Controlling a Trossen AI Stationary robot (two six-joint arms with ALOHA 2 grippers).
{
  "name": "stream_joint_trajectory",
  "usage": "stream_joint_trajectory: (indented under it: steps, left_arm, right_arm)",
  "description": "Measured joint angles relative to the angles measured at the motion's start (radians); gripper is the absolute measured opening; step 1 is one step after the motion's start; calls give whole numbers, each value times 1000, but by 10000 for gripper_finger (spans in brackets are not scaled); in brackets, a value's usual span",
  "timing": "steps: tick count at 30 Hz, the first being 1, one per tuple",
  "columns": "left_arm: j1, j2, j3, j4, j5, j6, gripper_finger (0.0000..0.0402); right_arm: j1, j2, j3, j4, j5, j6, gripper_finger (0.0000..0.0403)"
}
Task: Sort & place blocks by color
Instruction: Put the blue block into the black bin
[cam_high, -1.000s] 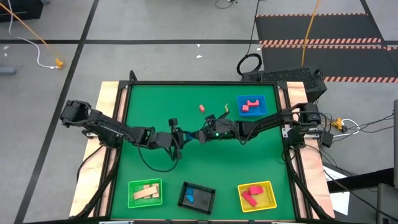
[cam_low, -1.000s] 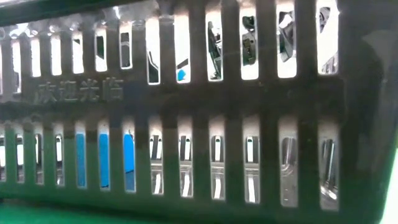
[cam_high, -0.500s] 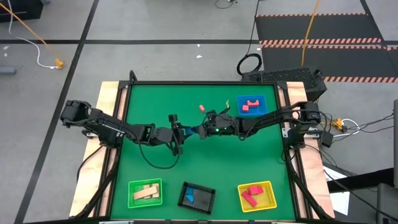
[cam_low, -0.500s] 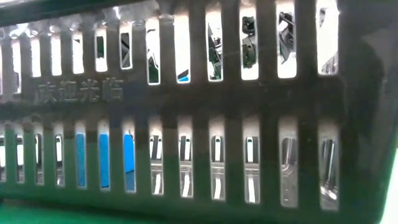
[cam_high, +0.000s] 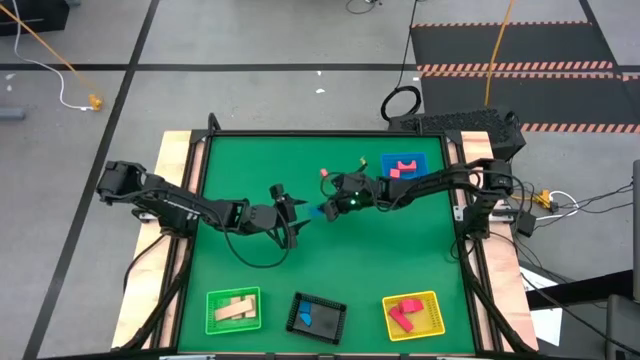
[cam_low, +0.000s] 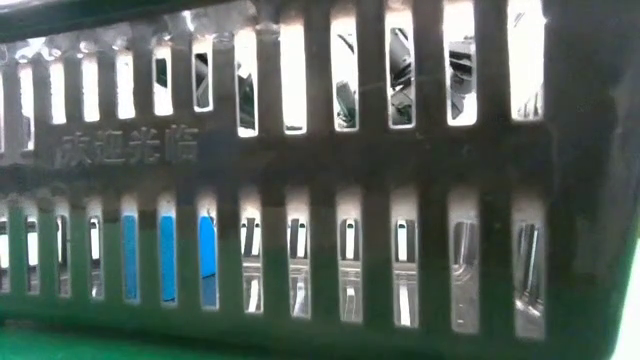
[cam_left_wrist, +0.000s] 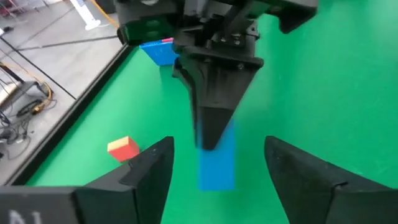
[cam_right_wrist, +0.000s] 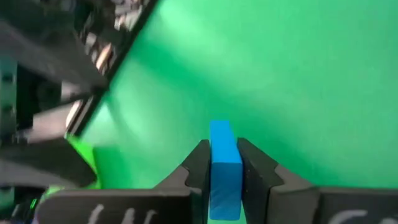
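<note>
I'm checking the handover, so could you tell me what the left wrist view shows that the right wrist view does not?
Only the left wrist view shows a loose red block on the mat and the blue tray behind. Only the right wrist view shows the right gripper's fingers from behind, pressed on both sides of the bar. Both show the blue bar held by the right gripper.

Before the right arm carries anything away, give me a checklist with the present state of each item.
1. Right gripper shut on the blue block: ok.
2. Left gripper open, fingers apart from the block: ok.
3. Black mesh tray has bare floor beside its blue blocks: ok.
4. Loose red block lies off to the side, apart from both grippers: ok.
5. Block lifted free of the green table: ok.
</note>
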Motion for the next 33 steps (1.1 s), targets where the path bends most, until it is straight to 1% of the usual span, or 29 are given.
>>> stream_joint_trajectory:
  steps: [2, 5, 7, 9, 11, 12, 15, 20, 23, 25, 28, 31, 33]
  left_arm:
    - [0, 0, 0, -12, -4, -28, 260]
    - [1, 0, 0, -54, -38, -78, 267]
    - [1, 0, 0, -88, -85, -126, 267]
    - [3, 0, 0, -127, -127, -166, 265]
    - [8, 0, -1, -155, -146, -195, 261]
    - [13, 0, -1, -167, -146, -210, 258]
    - [28, 0, -1, -186, -147, -246, 253]
    - [55, 0, -1, -189, -147, -274, 252]
    - [71, 0, -1, -182, -147, -289, 253]
    - [83, 0, -1, -182, -147, -295, 253]
    - [96, 0, -1, -182, -147, -298, 253]
    - [106, 0, -1, -182, -147, -299, 253]
    - [109, 0, -1, -182, -147, -302, 253]
  right_arm:
    - [-2, -5, 0, -16, -83, -9, 39]
    - [35, -21, 0, -3, -183, -5, 41]
    - [80, -36, 0, -8, -215, -5, 41]
    - [133, -46, 0, -12, -218, -6, 41]
    - [192, -55, 0, -9, -216, 2, 41]
    - [221, -58, 0, -6, -211, 13, 41]
    - [320, -59, 0, 35, -145, 43, 41]
    - [467, -59, 0, 59, 27, 54, 41]
    - [531, -59, 0, 82, 126, 55, 41]
    - [561, -49, 0, 104, 168, 65, 42]
    - [593, -19, 0, 116, 200, 90, 42]
    - [605, 34, 0, 186, 199, 131, 42]
    - [609, 68, 0, 254, 175, 146, 42]
